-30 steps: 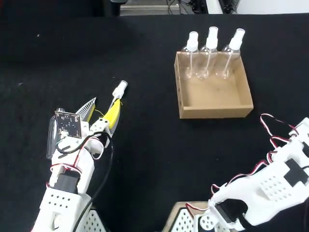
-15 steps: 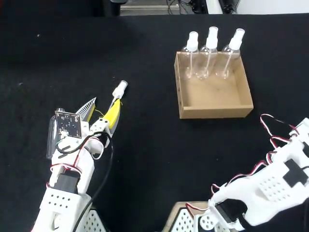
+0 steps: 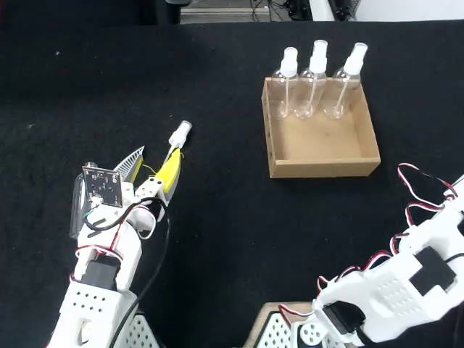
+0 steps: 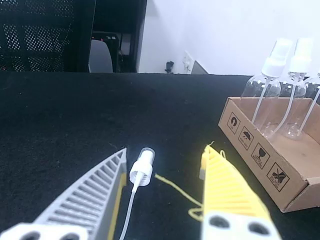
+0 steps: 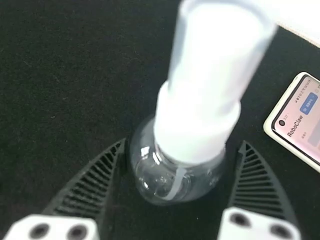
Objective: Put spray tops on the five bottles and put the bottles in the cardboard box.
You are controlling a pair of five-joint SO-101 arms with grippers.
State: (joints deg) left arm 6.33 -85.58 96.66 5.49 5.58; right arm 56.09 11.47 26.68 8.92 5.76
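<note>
Well, against half a second ago the right arm (image 3: pixel 406 283) in the high view has slid toward the near edge of the tabletop (image 3: pixel 217 72) and turned a little, its wire loops dropping with it. My left arm, the cardboard box (image 3: pixel 319 170) and everything else sit as they were.

On the right wrist view, the right claw (image 5: pixel 175 150) is open around a clear bottle (image 5: pixel 172 175) at its shoulder, one dark ribbed finger on each side. The bottle's white spray top (image 5: pixel 215 80) points up at the camera, with the thin tube showing through the plastic.

My left claw (image 3: pixel 156 154) is partly open, well above the cloth. The loose spray top (image 4: pixel 142 167) lies between its grey and yellow fingers, nearer the grey one, its dip tube trailing back toward the wrist. A second clear bottle (image 3: pixel 76 206) lies on its side along the left arm, partly hidden by it.

Three topped bottles (image 3: pixel 313 83) stand in a row against the box's far wall.

Black cloth covers the tabletop. A phone (image 5: pixel 300 117) lies on it near the right claw. Behind the table the left wrist view shows a white wall and a dark mesh chair (image 4: pixel 40 35).
</note>
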